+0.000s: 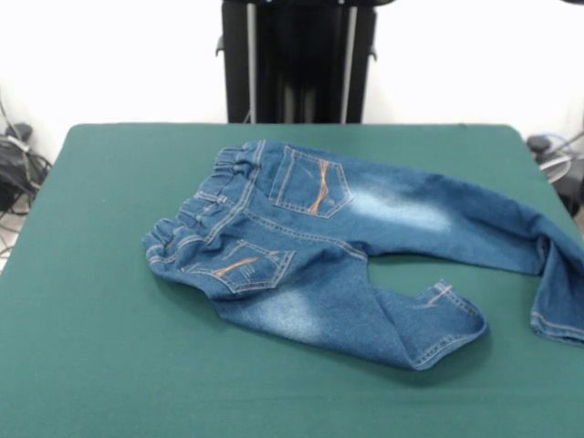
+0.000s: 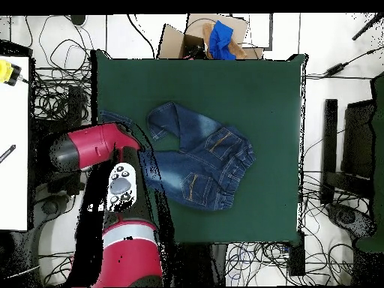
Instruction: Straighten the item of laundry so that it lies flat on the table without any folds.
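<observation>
Green desk point(image 1: 100, 301) carried the jeans point(image 1: 319, 246), one leg folded at its cuff; end effector state was indiscernible.

A plain white wall point(image 1: 474, 55) stands behind the far side in the front view, evenly lit. From overhead, a pale floor point(image 2: 330, 45) strewn with tangled black cables point(image 2: 56, 90) surrounds everything. An open cardboard box point(image 2: 196, 34) holding something blue sits at the top edge, with a white desk point(image 2: 13, 150) at the left.
</observation>
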You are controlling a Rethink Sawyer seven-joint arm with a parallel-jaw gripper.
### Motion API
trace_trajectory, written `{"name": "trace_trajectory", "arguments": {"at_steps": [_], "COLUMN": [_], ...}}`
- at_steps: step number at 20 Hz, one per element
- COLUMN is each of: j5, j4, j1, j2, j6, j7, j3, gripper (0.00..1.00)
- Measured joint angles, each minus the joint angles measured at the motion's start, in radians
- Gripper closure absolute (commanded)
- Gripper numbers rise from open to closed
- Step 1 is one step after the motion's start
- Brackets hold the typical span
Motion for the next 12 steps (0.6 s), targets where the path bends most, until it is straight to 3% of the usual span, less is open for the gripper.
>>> {"name": "trace_trajectory", "arguments": {"at_steps": [8, 12], "j5": [0.0, -0.029], "j4": [-0.015, -0.015], "j1": [-0.006, -0.047], "j2": [0.001, 0.003], "j6": [0.0, 0.0], "j7": [0.0, 0.0], "j3": [0.001, 0.011], "gripper": [0.0, 0.0]}}
